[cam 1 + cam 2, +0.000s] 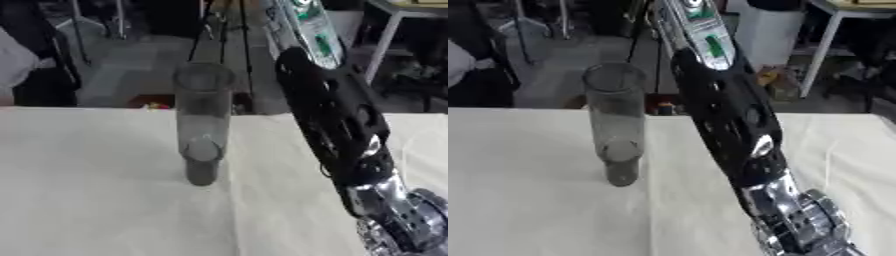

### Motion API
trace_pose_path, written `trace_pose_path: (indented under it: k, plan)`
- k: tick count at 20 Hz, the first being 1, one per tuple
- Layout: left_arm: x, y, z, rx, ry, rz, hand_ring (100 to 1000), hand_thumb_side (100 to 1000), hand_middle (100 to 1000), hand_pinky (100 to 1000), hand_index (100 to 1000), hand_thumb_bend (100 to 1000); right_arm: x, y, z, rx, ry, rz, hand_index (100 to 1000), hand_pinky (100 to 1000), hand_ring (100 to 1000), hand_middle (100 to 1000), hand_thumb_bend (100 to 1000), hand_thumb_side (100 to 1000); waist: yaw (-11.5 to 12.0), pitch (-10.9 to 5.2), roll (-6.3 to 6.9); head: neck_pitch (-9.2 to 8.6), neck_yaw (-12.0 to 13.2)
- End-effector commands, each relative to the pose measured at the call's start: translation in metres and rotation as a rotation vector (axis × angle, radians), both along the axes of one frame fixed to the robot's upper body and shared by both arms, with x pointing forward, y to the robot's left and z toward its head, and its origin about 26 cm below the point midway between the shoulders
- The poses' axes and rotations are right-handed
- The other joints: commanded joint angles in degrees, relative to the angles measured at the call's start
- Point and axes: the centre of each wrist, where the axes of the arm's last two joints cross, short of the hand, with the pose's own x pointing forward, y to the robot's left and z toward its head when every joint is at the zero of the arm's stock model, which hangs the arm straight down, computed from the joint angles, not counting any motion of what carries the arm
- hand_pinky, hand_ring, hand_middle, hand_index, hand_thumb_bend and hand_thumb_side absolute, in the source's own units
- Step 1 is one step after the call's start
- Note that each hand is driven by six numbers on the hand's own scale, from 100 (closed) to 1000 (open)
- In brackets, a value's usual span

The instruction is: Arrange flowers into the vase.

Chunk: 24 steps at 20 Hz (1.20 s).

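A tall clear glass vase [203, 125] stands upright on the cloth-covered table [87, 200], toward its far edge, with no flowers in it. The robot's right arm [732, 120] rises steeply beside it, not touching, and the right hand runs out of view above, so I cannot tell its fingers. That narrow cylinder looks top-heavy, slippery and breakable; I'd steady it low around the body. The left hand is nowhere to be seen.
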Motion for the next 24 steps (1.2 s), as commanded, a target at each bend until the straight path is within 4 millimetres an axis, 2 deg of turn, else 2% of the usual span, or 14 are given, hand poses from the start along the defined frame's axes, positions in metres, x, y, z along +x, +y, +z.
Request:
trace_pose_path:
  k: [1,13,24]
  plan:
    - [-0.002,0.004,0.006,0.013,-0.018,0.002,600,1000,752,455,817,100,-0.004,-0.005,0.009,0.033,0.032,-0.041,100,100,1000,100,100,566,0.11,-1.93,0.18,0.44,0.12]
    - [-0.002,0.003,0.006,0.010,-0.014,-0.007,601,1000,752,458,817,100,-0.005,0.003,0.002,0.071,0.150,-0.088,100,100,1000,100,100,565,0.41,-2.95,-0.04,1.32,0.12]
    - [-0.002,0.002,0.007,0.007,-0.016,-0.015,601,1000,752,460,817,100,-0.002,0.008,-0.004,0.121,0.206,-0.068,100,100,1000,100,100,565,0.58,-3.16,-0.52,1.82,0.16]
